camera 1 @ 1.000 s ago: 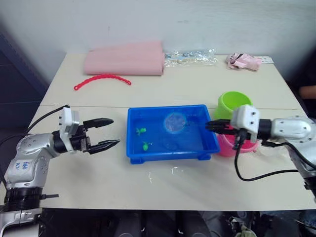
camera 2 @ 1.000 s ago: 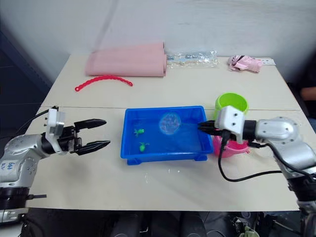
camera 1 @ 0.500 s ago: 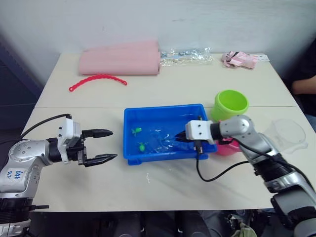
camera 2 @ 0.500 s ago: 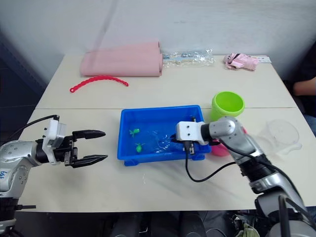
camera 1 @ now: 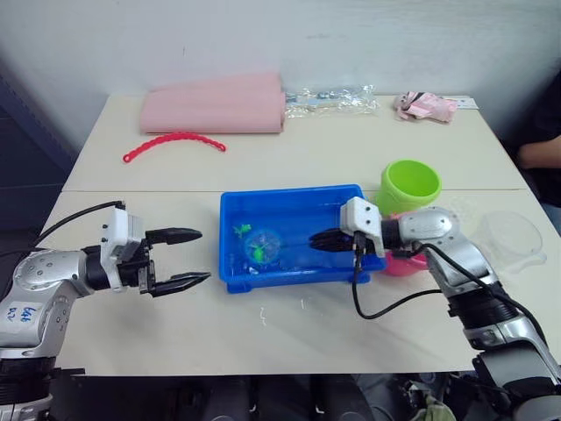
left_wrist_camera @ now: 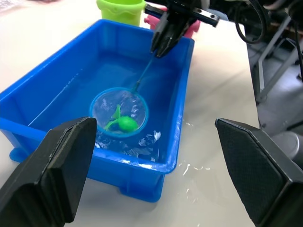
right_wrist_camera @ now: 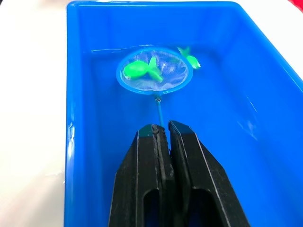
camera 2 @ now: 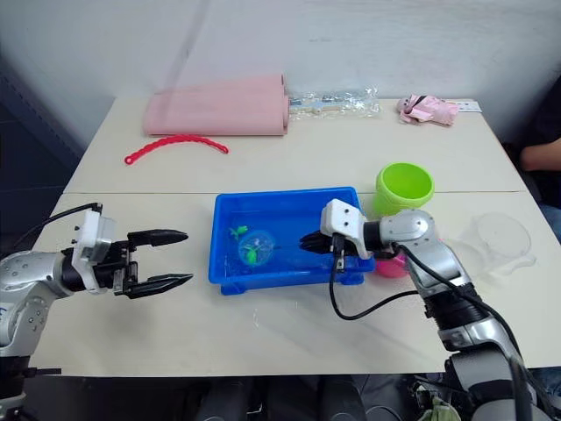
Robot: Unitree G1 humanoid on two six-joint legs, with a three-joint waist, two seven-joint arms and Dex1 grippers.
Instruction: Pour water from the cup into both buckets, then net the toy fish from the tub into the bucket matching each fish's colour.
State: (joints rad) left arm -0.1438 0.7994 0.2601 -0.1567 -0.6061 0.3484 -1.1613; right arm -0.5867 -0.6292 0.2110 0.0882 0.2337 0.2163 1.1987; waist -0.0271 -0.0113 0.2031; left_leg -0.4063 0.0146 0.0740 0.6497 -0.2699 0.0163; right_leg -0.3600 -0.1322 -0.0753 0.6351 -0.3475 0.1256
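Net: the small round blue-rimmed net with fine mesh on a thin dark handle lies inside the shallow rectangular bright blue plastic tub, its hoop toward the tub's left end, handle running right.
Right gripper: the right gripper, two black fingers, is clenched on the net's handle, reaching over the tub's right end.
Caught fish: one tiny green plastic fish sits inside the hoop.
Loose fish: a second tiny green fish lies in the tub just outside the hoop's rim.
Tub: it stands at the table's front middle; water droplets spot the table just in front of it.
Buckets: the lime green round plastic pail stands just beyond the tub's right end; the pink pail is beside it, nearer the front, partly hidden behind the right arm.
Cup: the wide clear plastic cup rests well right of the tub.
Left gripper: the left gripper hovers left of the tub, fingers spread apart, holding nothing.
Far side: a red beaded curved strip and a rolled pink cloth lie well beyond the tub.
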